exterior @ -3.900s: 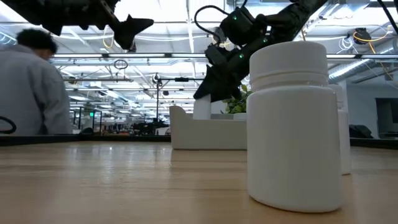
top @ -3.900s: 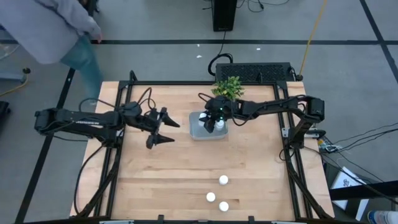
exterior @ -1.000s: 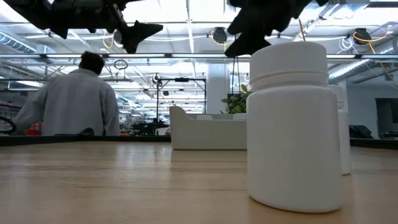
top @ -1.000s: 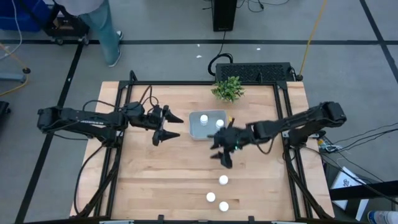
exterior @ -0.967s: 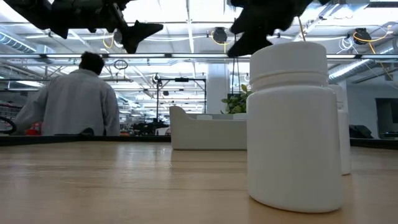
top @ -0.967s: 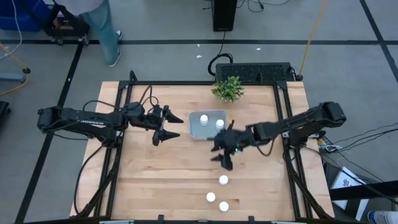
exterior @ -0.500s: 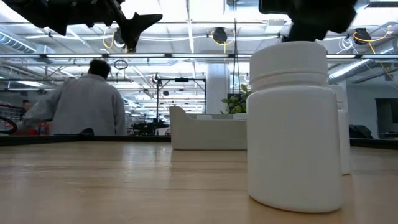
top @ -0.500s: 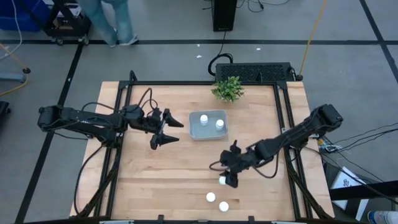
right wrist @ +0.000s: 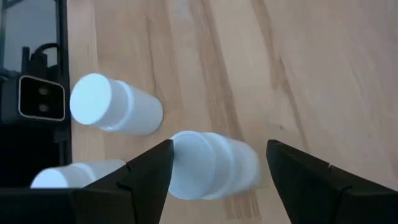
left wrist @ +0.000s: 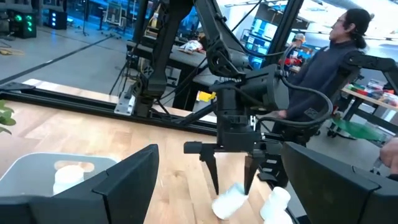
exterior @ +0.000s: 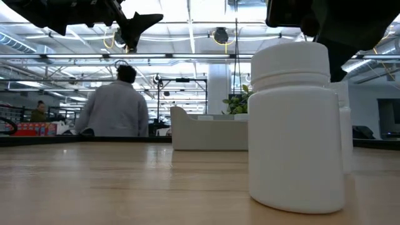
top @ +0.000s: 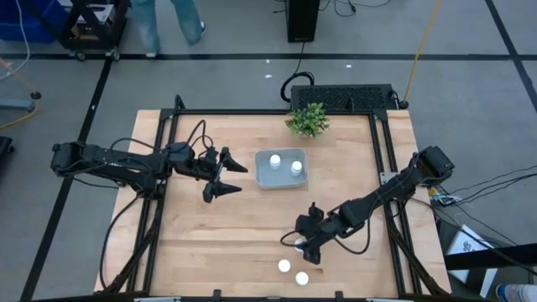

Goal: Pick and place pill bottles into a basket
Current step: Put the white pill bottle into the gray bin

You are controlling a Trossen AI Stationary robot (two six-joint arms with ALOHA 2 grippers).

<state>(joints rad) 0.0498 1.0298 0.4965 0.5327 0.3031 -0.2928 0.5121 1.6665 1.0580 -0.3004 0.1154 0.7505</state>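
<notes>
Two pill bottles [top: 284, 163] already stood in the basket [top: 282, 180], and three [top: 291, 266] were left on the table [top: 210, 243] near its front edge; within the last second the right gripper [top: 304, 245] had travelled from beside the basket down to the nearest loose bottle [right wrist: 211, 165], so a third pick was judged to be starting. Its fingers stood apart on either side of that bottle without yet clamping it, the arm stretched low across the table. Left gripper [top: 228, 179], wide open and empty, hovered unchanged just beside the basket.
</notes>
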